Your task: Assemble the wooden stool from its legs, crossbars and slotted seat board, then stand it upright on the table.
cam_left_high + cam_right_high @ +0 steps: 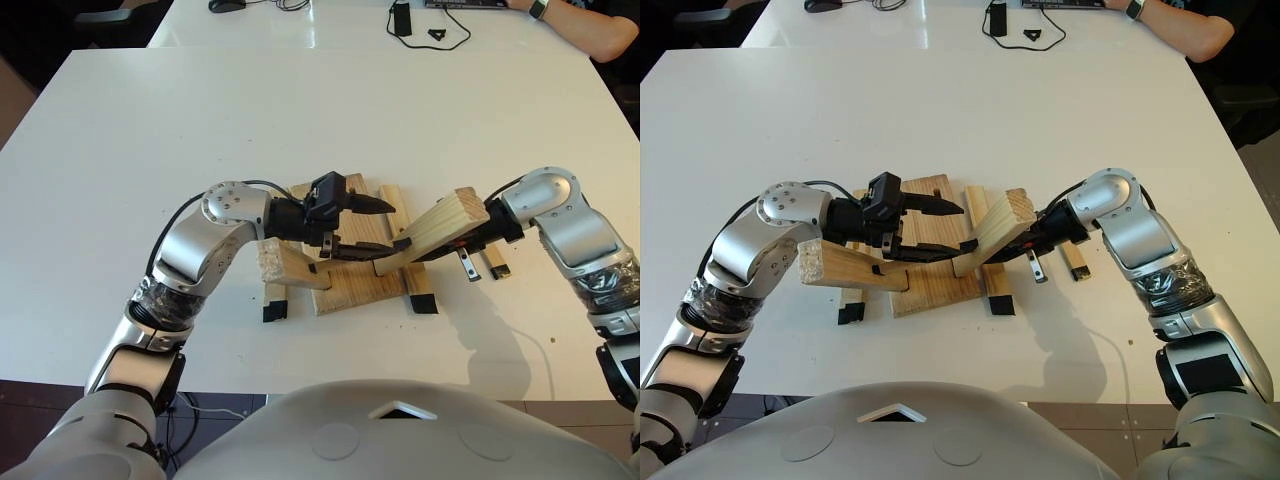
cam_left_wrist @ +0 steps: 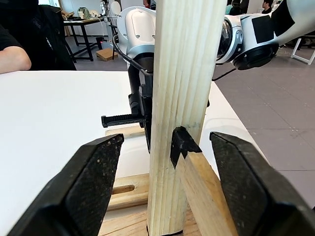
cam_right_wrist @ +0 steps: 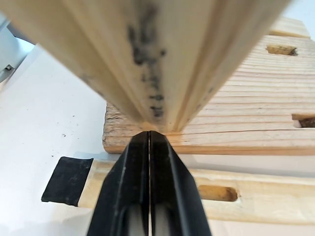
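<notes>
A thick wooden leg (image 1: 438, 226) stands tilted over the slotted seat board (image 1: 352, 288), its lower end down by the board. My left gripper (image 1: 372, 228) is open, one finger on each side of the crossbar that meets the leg; in the left wrist view the leg (image 2: 184, 88) rises between the spread fingers (image 2: 93, 182). My right gripper (image 1: 472, 240) is at the leg's lower part. In the right wrist view its fingers (image 3: 149, 187) are pressed shut together under the leg (image 3: 147, 54). A second leg (image 1: 292, 266) stands in the seat board, by my left gripper.
Crossbars with black ends lie beside the board: one on the left (image 1: 275, 300), one on the right (image 1: 420, 296), one near my right wrist (image 1: 497, 264). Cables and small items sit on the far table (image 1: 405, 20). A person's arm is at the far right corner.
</notes>
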{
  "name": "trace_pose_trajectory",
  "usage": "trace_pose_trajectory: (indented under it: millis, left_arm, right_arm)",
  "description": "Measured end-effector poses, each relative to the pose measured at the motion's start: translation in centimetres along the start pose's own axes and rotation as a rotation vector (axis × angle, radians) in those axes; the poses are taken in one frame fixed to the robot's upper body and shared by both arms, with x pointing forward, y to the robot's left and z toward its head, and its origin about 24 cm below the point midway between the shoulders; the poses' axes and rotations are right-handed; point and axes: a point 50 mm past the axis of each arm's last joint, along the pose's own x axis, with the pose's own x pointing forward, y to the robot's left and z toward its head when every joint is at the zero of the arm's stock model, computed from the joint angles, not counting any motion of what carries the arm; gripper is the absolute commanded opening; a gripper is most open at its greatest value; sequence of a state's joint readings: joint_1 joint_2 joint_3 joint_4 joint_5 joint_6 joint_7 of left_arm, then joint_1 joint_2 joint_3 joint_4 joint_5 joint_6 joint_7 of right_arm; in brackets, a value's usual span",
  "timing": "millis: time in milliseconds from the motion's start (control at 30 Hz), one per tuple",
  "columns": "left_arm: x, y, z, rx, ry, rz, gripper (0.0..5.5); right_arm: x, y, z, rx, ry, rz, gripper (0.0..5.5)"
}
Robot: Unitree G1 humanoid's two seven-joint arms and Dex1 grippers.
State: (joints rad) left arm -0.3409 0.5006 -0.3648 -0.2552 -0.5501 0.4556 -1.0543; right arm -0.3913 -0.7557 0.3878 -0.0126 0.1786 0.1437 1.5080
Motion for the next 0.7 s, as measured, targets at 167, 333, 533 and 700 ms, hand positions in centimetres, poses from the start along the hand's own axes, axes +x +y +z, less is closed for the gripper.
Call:
trace_pose_trajectory:
  millis: [167,333,533,700]
  left_arm:
    - [0.2,0.2,0.0,-0.005,0.006,0.001,3.23]
    - [0.0,0.4,0.1,-0.012,0.012,0.019,3.23]
    - [-2.7,0.9,0.8,-0.108,0.001,0.141,3.23]
    - [-4.8,1.6,5.7,-0.008,-0.129,0.202,3.23]
  right_arm:
    - [0.2,0.3,-0.1,0.003,-0.007,-0.007,0.01]
    - [0.1,0.5,0.2,-0.005,-0.02,-0.034,0.01]
    - [-0.1,0.8,0.5,-0.017,-0.039,-0.068,0.01]
    - [-0.8,1.1,0.3,-0.002,-0.038,-0.104,0.01]
